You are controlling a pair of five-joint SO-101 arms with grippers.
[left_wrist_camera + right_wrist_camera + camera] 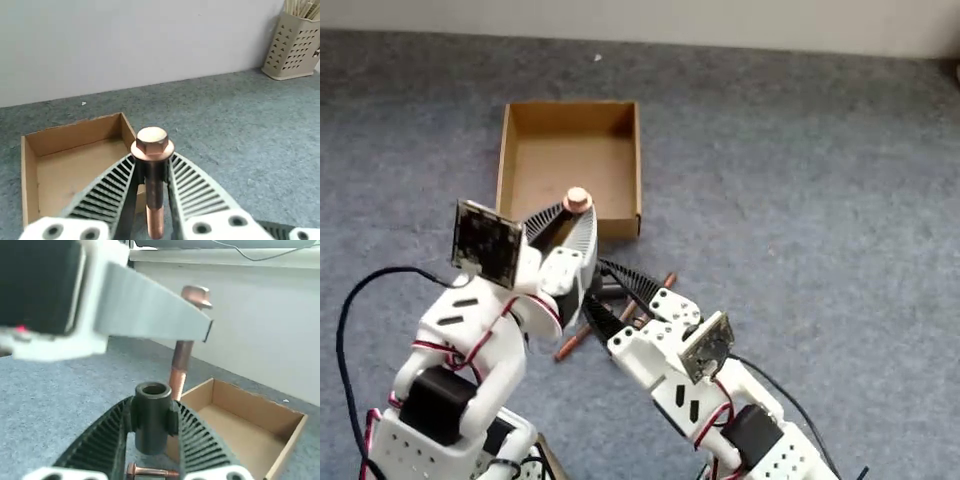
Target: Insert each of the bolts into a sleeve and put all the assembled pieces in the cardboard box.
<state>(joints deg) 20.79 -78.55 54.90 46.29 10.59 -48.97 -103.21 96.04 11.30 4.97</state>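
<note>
A copper bolt (577, 200) stands upright, head up, with my left gripper (577, 207) shut on its shaft over the near wall of the cardboard box (516, 120). In the left wrist view the bolt (152, 145) sits between the ribbed fingers (107, 187), and the box (30, 165) lies beyond. My right gripper (595, 285) is shut on a black sleeve (151, 415), held upright with its bore facing up. From the right wrist view the bolt (186, 345) hangs just behind and above the sleeve.
Loose copper bolts (570, 345) (663, 286) lie on the grey carpet between the two arms, and one bolt (150, 471) lies under the right gripper. A beige perforated holder (295, 45) stands by the far wall. The box interior (240, 435) is bare.
</note>
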